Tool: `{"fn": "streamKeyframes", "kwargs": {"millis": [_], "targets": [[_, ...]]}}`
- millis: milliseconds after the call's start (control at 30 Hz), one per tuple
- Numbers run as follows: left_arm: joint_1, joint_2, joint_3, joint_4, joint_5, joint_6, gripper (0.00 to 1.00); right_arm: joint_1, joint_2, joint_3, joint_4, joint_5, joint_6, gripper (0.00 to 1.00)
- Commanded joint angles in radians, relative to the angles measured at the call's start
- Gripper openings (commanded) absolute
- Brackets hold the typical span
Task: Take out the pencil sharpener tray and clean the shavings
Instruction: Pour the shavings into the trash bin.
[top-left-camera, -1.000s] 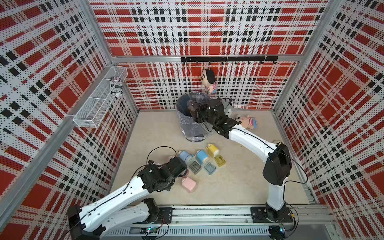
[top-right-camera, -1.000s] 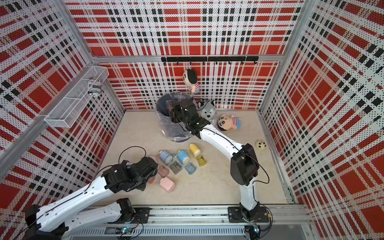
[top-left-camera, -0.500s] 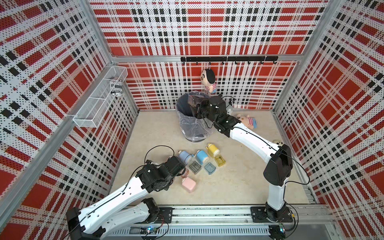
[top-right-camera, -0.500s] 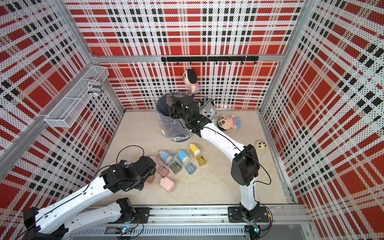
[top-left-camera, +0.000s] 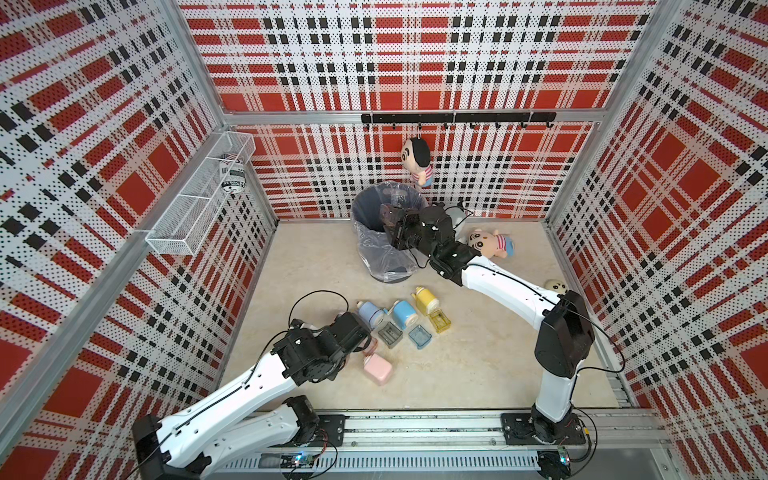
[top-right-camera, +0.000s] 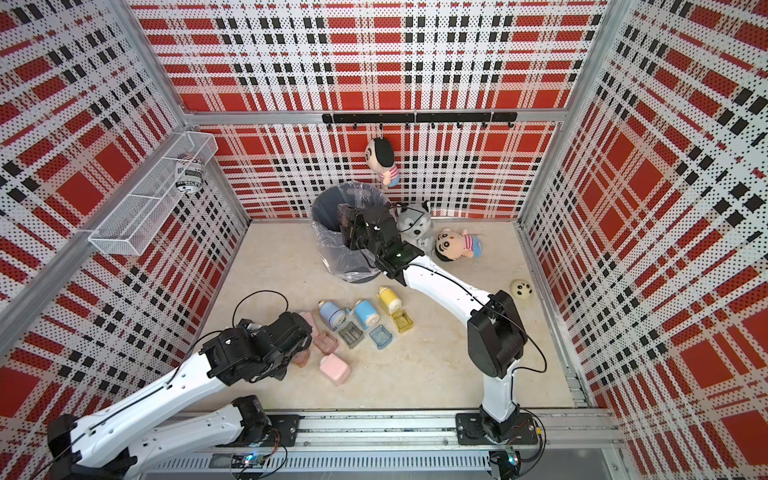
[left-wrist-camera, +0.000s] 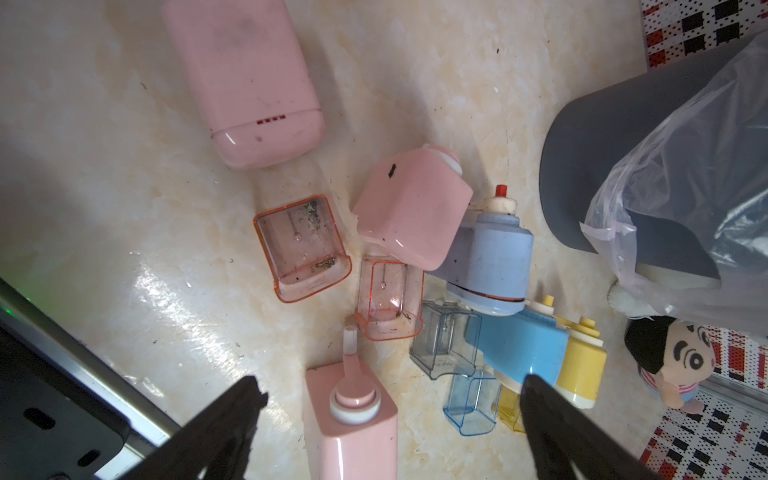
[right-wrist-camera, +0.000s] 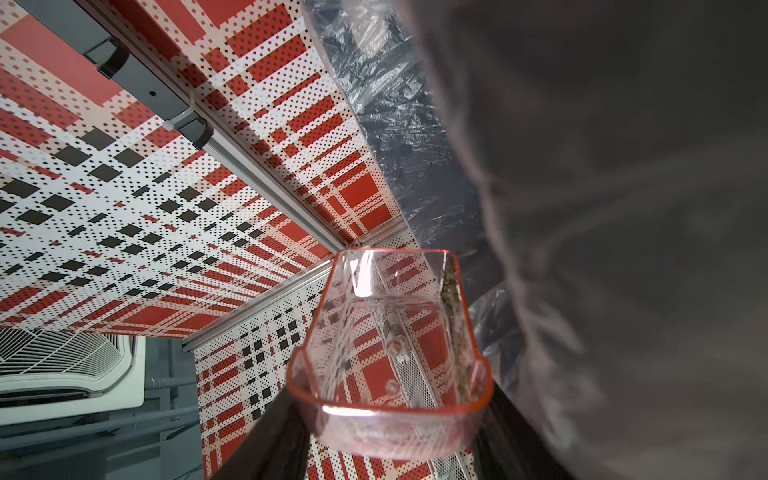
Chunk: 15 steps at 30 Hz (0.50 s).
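Observation:
My right gripper (right-wrist-camera: 390, 432) is shut on a clear pink pencil sharpener tray (right-wrist-camera: 395, 353). The tray is held tipped at the rim of the grey bag-lined bin (top-left-camera: 358, 208), and brown shavings (right-wrist-camera: 453, 299) cling along one of its walls. In both top views the right gripper (top-right-camera: 347, 220) reaches over the bin's mouth. My left gripper (left-wrist-camera: 390, 384) stands open just above an upright pink sharpener (left-wrist-camera: 351, 432), one finger on each side and neither touching it. Two more pink trays (left-wrist-camera: 303, 249) (left-wrist-camera: 388, 299) lie on the floor, the first with shavings in it.
Pink (top-left-camera: 378, 370), grey-blue (top-left-camera: 371, 313), blue (top-left-camera: 404, 313) and yellow (top-left-camera: 424, 300) sharpeners lie mid-floor with grey (top-left-camera: 390, 333), blue (top-left-camera: 419, 334) and yellow (top-left-camera: 439, 321) trays. Plush toys (top-left-camera: 492, 244) lie by the back wall. A wire basket (top-left-camera: 199, 208) hangs on the left wall.
The right gripper has kept the tray in nearly the same place over the bin's mouth. The left arm has hardly moved, its gripper still open.

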Motion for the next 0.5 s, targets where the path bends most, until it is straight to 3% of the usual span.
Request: {"fn": "streamKeyframes", "kwargs": {"millis": [0,200,467], "targets": [[0.006,-0.011,0.001,-0.012,-0.014,0.006,0.98,0.006,0.013,0.06,-0.023,0.006,0.037,0.48],[0.006,-0.003,0.007,-0.008,-0.016,0.009,0.98,0.015,0.028,0.197,-0.099,0.023,-0.014,0.49],[0.007,0.004,0.0,-0.001,-0.012,0.01,0.98,0.016,0.004,-0.002,-0.012,0.018,0.069,0.48]]}}
